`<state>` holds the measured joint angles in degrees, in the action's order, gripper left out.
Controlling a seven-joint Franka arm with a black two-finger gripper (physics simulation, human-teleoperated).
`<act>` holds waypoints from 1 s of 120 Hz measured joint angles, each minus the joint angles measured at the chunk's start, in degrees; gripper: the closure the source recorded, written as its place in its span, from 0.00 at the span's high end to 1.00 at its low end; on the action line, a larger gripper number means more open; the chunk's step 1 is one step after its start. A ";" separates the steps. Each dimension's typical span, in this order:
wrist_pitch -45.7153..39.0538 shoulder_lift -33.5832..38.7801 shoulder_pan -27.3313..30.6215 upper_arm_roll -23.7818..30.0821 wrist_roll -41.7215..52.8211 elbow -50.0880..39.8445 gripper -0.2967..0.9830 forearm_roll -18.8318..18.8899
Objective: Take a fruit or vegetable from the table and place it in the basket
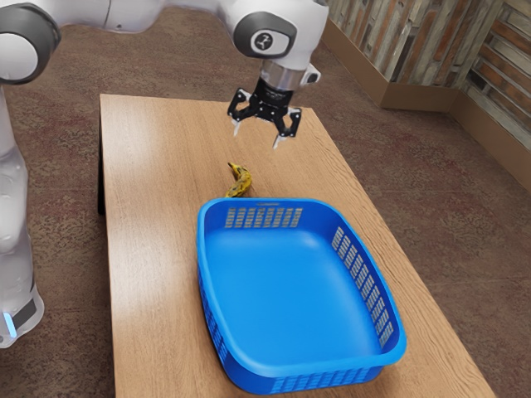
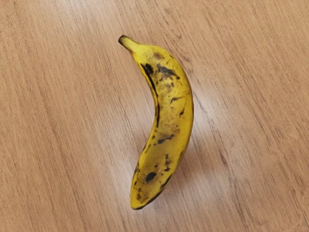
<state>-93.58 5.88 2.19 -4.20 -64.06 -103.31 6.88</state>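
Item inspected: one banana, lying on its side on the table, just beside the basket, along the basket's end nearest the end effector. The stem points away from the basket, and the blunt tip lies toward it. The wrist view gives the fruit's full length with wood surface all round it, so fruit and basket stand apart. Condition of fruit: yellow skin, single curve, dark stem end, brown and black blotches scattered over the body, and a long black streak along part of the inner curve. The end effector is found wide, its two fingers well spread with open air between them, raised above the table beyond the basket's banana end and clear of the fruit. The white arm reaches in from the exterior view's left, above the level of the basket. The basket is blue, upright, with slotted side walls, rounded corners and a smooth floor, and it rests on the table. Beyond the basket and table, a wall of mixed wooden planks rises from a brown, mottled floor.
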 joint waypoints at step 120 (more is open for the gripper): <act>-17.05 -2.29 2.57 -6.19 0.19 -13.79 0.75 -4.19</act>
<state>-110.63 3.59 4.77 -10.39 -63.87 -117.10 2.69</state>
